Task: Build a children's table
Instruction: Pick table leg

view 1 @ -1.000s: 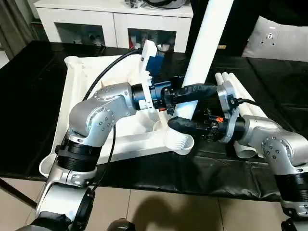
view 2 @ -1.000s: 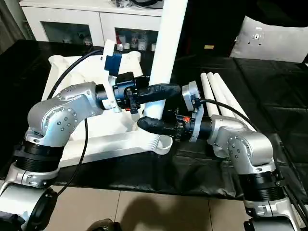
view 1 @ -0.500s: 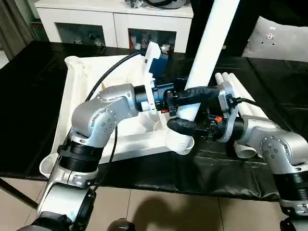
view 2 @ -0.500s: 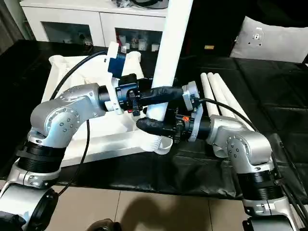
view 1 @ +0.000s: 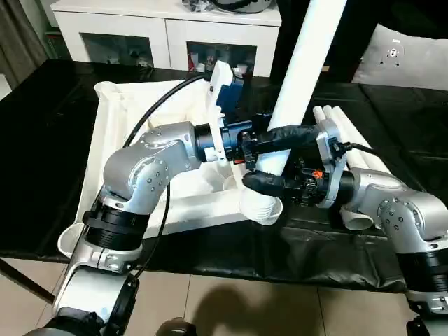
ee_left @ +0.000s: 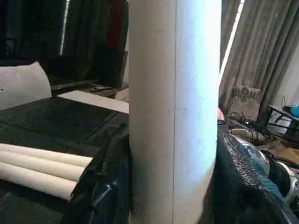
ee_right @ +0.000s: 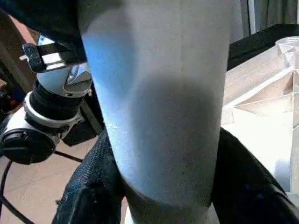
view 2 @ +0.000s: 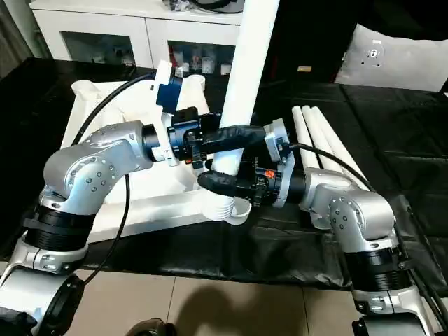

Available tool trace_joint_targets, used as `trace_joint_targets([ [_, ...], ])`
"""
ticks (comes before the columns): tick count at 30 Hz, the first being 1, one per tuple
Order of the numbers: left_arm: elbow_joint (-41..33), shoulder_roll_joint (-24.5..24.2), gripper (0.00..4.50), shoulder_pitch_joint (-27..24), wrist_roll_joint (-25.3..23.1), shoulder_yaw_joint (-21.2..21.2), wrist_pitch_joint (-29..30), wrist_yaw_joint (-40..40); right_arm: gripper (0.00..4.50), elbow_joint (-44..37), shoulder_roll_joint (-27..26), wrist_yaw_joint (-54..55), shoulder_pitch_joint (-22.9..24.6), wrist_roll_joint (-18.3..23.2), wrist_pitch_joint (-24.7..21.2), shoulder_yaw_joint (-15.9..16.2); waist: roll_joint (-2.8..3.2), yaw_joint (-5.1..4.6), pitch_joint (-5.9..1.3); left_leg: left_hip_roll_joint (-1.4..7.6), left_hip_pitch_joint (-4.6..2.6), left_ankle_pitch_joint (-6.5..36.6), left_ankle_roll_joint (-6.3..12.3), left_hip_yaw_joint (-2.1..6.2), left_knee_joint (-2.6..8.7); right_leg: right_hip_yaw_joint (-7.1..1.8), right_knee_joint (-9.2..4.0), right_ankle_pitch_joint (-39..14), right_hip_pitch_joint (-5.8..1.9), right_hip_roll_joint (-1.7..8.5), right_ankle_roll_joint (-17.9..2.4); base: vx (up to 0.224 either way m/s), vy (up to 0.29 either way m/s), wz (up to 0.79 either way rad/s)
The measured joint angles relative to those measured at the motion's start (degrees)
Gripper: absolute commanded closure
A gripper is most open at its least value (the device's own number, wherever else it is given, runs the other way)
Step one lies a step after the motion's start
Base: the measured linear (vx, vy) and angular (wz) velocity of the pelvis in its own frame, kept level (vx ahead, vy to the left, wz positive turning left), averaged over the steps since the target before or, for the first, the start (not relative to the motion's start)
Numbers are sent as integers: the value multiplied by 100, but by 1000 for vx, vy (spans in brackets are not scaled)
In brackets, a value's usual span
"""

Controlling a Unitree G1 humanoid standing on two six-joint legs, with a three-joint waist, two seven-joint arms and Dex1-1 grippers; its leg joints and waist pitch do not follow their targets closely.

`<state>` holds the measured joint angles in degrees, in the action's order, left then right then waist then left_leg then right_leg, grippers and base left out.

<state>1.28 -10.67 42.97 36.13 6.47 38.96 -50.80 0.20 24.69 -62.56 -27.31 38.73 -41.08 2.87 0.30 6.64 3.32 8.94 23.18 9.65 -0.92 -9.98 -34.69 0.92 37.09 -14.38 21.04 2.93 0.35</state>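
The tabletop (view 1: 126,133) lay upside down on the counter (view 1: 49,175), its ribbed hollow underside facing up, with a rounded socket at each visible corner. One white leg (view 1: 297,77) stood nearly upright at the near right corner socket (view 1: 264,208), leaning slightly and rising out of the top of the head views. The left hand (view 1: 280,136) gripped this leg from the robot's left, its black fingers (ee_left: 105,186) pressed against either side of the shaft. Just below it, the right hand (view 1: 262,183) was closed on the same leg close above the socket, its fingers (ee_right: 93,186) wrapping the shaft from both sides. Three more legs (view 2: 322,136) lay side by side on the counter just to the right of the tabletop, behind the right arm, their open ends toward the robot. The counter was covered in a shiny black sheet that wrinkled near its front edge, and pale tiled floor (view 1: 231,308) showed below that edge. Behind the counter stood a white cabinet (view 1: 161,31) with glass doors and small items inside, with dark objects resting on top. A grey curtain (view 1: 17,35) hung at the far left, and a light grey cushion (view 1: 402,56) sat at the far right against a dark background.
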Motion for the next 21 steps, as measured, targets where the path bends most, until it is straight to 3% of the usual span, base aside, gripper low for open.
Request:
trace_joint_targets([
  [1, 0, 12, 265, 0, 2, -9, 11, 28, 250, 2, -11, 22, 0, 0, 0, -4, 0, 0, 0, 0, 0, 0, 0, 0, 0, 0, 0, 0, 0, 0, 0, 0, 0, 0],
  [4, 0, 142, 195, -1, 35, -143, 148, 194, 252, 4, -87, 94, 0, 4, 25, -54, 0, 1, 0, 0, 0, 0, 0, 0, -2, 0, 0, 1, -1, 0, 0, 0, 0, 0],
  [10, -15, 400, 149, -83, 265, -231, 295, 369, 259, 4, -306, 264, 1, 7, 96, -62, 0, 1, 0, 0, 0, 0, 0, 0, -3, 1, 0, 1, -2, 2, 0, 0, 0, 0],
  [12, -36, 466, 114, -102, 366, -285, 362, 394, 259, 3, -357, 281, 1, -2, 142, -62, 3, 1, -2, 0, 0, 0, 0, 0, -4, 1, 0, 1, -2, 2, 0, 0, 0, 0],
  [21, -168, 975, 67, -181, 803, -730, 530, 877, 259, 15, -636, 618, 15, -66, 418, -204, 4, 2, -2, 0, 1, 1, 0, 0, -6, 1, -1, 3, -4, 3, 0, 0, 0, 0],
])
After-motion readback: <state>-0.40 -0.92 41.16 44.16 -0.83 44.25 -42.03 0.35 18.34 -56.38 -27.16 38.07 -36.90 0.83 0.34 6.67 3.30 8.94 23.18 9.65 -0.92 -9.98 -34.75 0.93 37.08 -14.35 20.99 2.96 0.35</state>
